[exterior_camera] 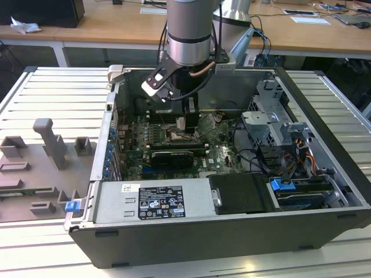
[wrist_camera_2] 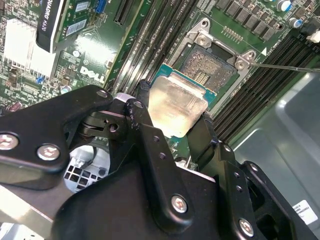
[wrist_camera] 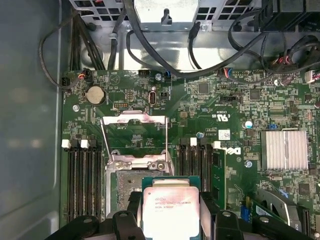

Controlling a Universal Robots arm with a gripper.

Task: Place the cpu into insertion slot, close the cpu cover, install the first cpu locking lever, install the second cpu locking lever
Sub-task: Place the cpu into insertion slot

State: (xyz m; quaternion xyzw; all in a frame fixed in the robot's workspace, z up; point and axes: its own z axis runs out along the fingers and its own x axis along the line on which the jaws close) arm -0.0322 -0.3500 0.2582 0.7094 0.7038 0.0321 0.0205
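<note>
Grasping the cpu [wrist_camera_2: 177,107] by opposite edges, claw [wrist_camera_2: 174,114] partly over the insertion slot [wrist_camera_2: 210,70], cpu cover [wrist_camera: 134,118] open.

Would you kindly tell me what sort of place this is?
Probably a robotics lab or workshop: an open desktop computer case lies on a slatted metal workbench, wooden desks stand behind it, and the gripper holds the cpu near the insertion slot.

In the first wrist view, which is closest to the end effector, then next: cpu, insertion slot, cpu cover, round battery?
1. cpu, held by the end effector.
2. insertion slot, beside the cpu.
3. cpu cover, open, beyond the slot.
4. round battery, beyond the cover.
</note>
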